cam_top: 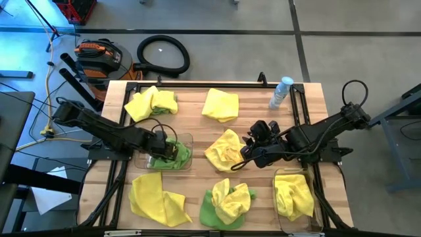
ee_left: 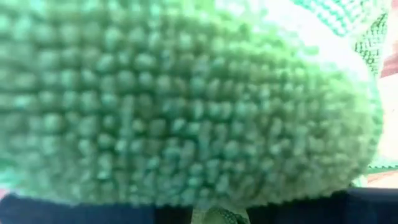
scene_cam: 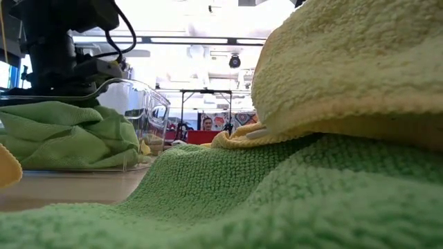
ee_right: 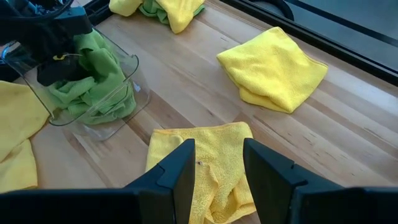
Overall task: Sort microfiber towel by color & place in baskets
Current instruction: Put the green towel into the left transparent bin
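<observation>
Wooden counter (cam_top: 256, 125) sits on grey concrete floor (cam_top: 230, 26), black hose (cam_top: 163, 54) behind it. Left hand (cam_top: 160, 146) buried in green towels (cam_top: 172, 155), can't tell its grip; right hand (ee_right: 217, 171) spread over yellow towel (ee_right: 205, 165).

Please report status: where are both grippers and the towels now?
Left gripper down in the left basket on green towels. Right gripper open above a yellow towel, mid-table. Nothing in the way.

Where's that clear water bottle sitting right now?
In the high view, the water bottle lies near the table's far right corner, right of a yellow towel and beyond the right arm.
</observation>
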Motion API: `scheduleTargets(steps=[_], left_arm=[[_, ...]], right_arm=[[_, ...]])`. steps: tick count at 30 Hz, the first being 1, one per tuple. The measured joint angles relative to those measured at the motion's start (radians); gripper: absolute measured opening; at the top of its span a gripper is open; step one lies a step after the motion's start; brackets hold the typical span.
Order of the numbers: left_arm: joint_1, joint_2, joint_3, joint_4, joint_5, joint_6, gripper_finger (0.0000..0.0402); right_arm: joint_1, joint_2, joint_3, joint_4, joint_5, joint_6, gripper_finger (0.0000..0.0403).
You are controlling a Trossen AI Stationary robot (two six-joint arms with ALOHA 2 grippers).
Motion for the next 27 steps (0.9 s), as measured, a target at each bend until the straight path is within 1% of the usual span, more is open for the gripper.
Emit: scheduleTargets(steps=[5,9,16,20,23,27], left_arm=[[-0.001,-0.045,0.0,-0.011,0.073,-0.033,0.0105],[-0.002,-0.103,0.03,-0.041,0.081,-0.044,0.0105],[-0.002,-0.18,0.158,-0.201,-0.033,-0.016,0.0106],[-0.002,-0.183,0.203,-0.292,-0.111,-0.018,0.0106],[-0.001,-0.16,0.203,-0.303,-0.174,-0.048,0.0106],[-0.001,-0.077,0.203,-0.302,-0.185,-0.052,0.0106]], right_arm=[[-0.006,0.0,0.0,0.0,0.0,-0.004,0.0131],[-0.02,0.0,0.0,0.0,-0.001,-0.004,0.0131],[-0.045,0.0,0.0,0.0,-0.011,-0.006,0.0131],[-0.057,0.0,0.0,0.0,-0.02,-0.03,0.0131],[-0.067,0.0,0.0,0.0,-0.023,-0.038,0.0131],[-0.079,0.0,0.0,0.001,-0.029,-0.049,0.0131]])
